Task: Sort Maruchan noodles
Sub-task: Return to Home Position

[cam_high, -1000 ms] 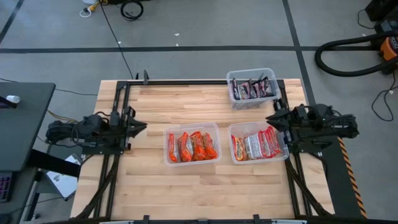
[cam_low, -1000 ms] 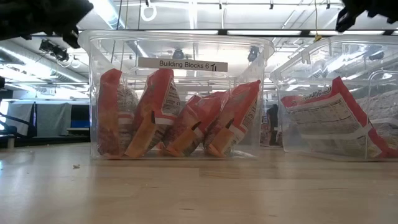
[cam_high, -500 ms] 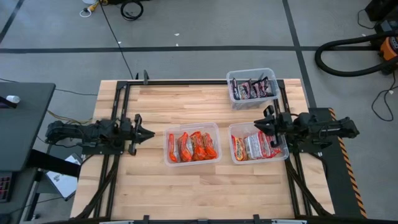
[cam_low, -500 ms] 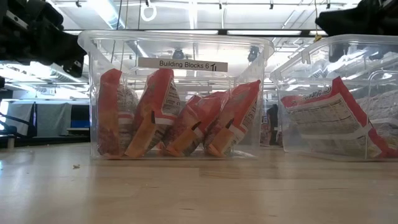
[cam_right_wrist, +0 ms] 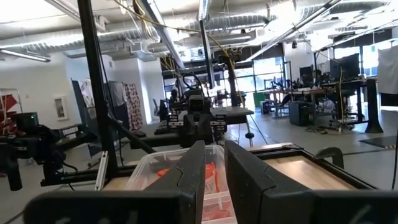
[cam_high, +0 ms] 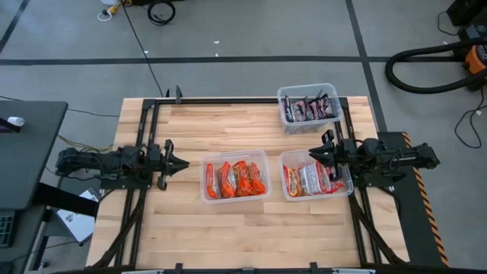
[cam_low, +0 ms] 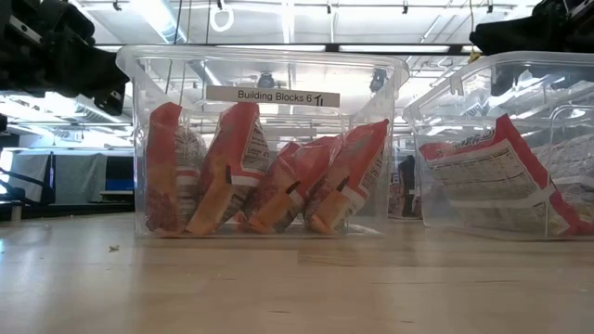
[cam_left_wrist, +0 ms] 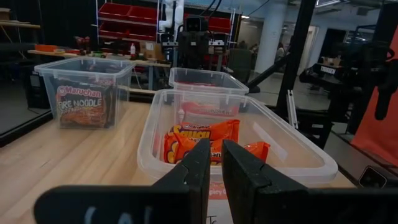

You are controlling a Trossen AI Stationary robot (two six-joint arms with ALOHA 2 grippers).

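Orange-red Maruchan noodles (cam_high: 234,179) stand on edge, leaning on one another, in the middle clear bin (cam_high: 234,154). Their lower edges rest on the bin floor (cam_low: 251,172). Red-and-white packets (cam_high: 313,180) fill the right bin (cam_high: 316,196). Dark packets (cam_high: 308,110) sit in the far bin (cam_high: 308,87). My left gripper (cam_high: 185,163) is shut and empty, pointing level at the middle bin from the table's left (cam_left_wrist: 216,146). My right gripper (cam_high: 312,154) is also shut and empty, above the right bin's far rim (cam_right_wrist: 214,146).
Black rails (cam_high: 228,100) run along the table's far edge and both sides. Bare wood lies far-left (cam_high: 213,125) and along the near edge (cam_high: 243,228). A dark side table (cam_high: 27,144) stands off the table's left.
Both grippers have sunk toward the table and then held still. The left one has tipped to level and reached a little toward the middle bin. The right one has moved toward the table's left, over the right bin's rim. No packet has moved.
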